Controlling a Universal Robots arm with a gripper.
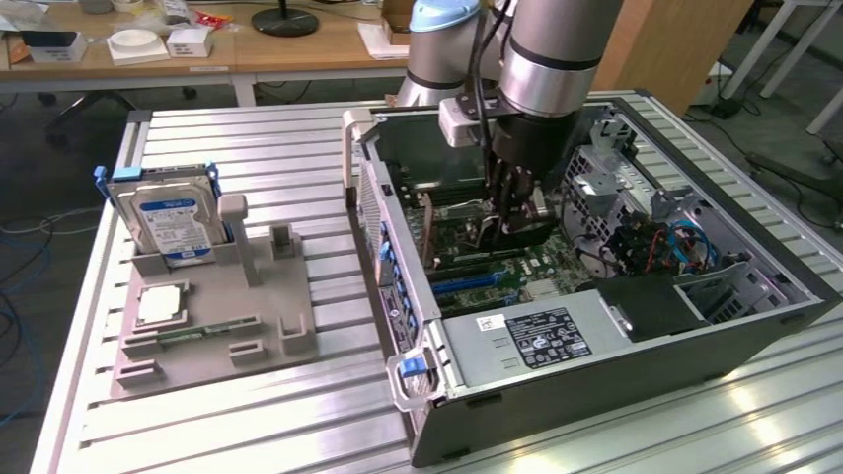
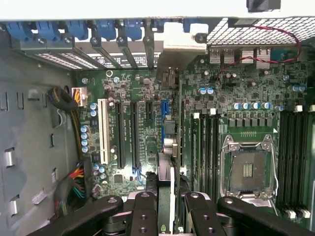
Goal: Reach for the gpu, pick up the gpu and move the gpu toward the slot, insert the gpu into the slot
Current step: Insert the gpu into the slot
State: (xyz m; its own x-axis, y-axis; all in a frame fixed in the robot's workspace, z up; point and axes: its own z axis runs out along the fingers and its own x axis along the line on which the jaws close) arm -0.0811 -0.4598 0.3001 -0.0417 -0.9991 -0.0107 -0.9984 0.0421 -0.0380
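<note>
Exterior view, gripper [image 1: 514, 222]: low inside the open computer case [image 1: 593, 355], over the motherboard [image 1: 527, 265].
Exterior view, tray: hard drive [image 1: 174, 219] upright, at the exterior view's left.
Wrist view, gripper [image 2: 170, 209]: fingers [image 2: 145, 211] clenched on the gpu [image 2: 167, 179].
Wrist view, gpu: seen edge-on, in line with the blue slot [image 2: 165, 115].
Wrist view, seating: cannot tell.
Wrist view, processor socket [image 2: 247, 169]: beside the memory slots.

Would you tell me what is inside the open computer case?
The motherboard, cables and the gripper holding the gpu edge-on; anything under the labelled silver box is hidden.
</note>
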